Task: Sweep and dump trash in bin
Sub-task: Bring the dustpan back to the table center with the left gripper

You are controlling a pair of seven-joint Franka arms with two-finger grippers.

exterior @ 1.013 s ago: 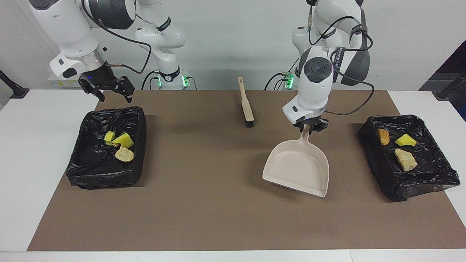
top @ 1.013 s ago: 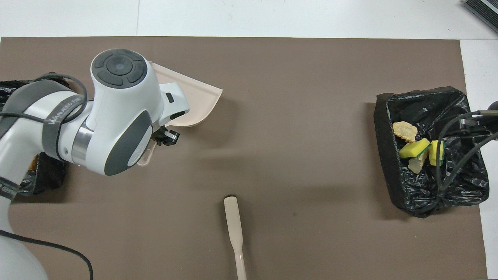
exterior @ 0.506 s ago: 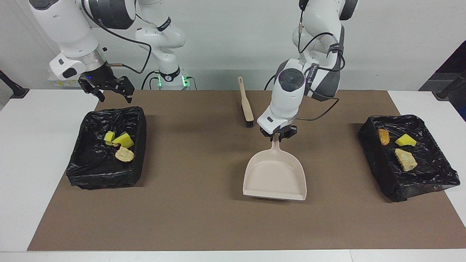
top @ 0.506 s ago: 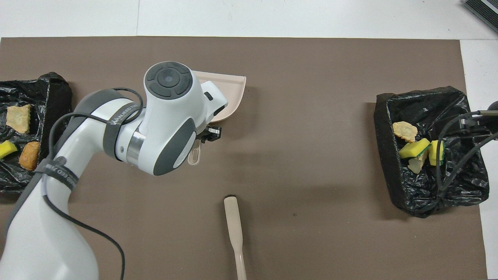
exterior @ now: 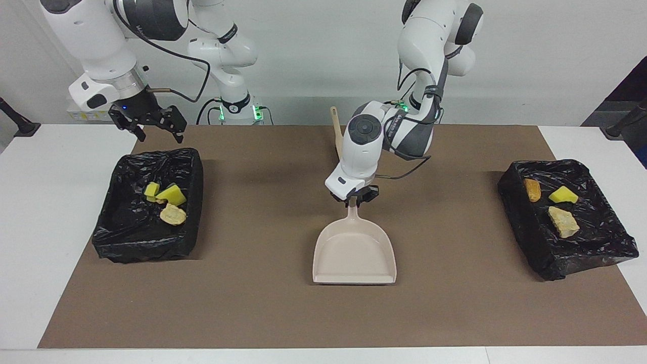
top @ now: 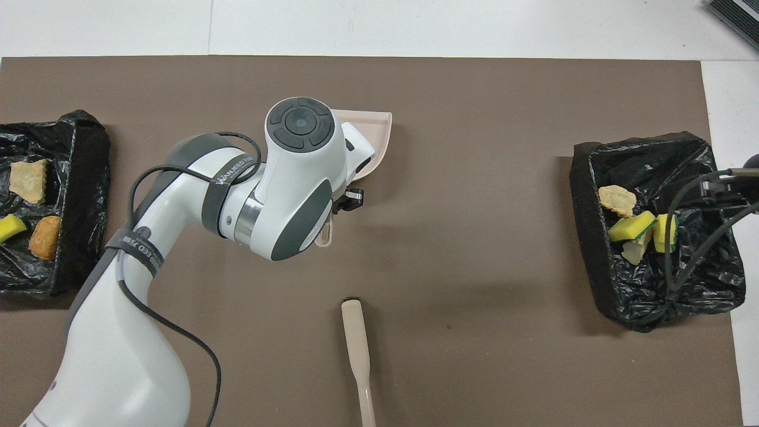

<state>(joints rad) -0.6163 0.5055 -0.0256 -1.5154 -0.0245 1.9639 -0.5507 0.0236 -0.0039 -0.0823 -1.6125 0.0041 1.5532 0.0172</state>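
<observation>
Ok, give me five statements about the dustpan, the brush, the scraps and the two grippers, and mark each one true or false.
1. The left gripper is shut on the dustpan by its handle. True.
2. The brush is held by the right gripper. False: the brush lies on the brown mat, and the right gripper is open and holds nothing, over the edge of the bin at the right arm's end.
3. Scraps lie in both black-lined bins. True.
4. The dustpan holds several scraps. False: its pan is empty.
5. Loose scraps lie on the mat. False: none show there.
</observation>
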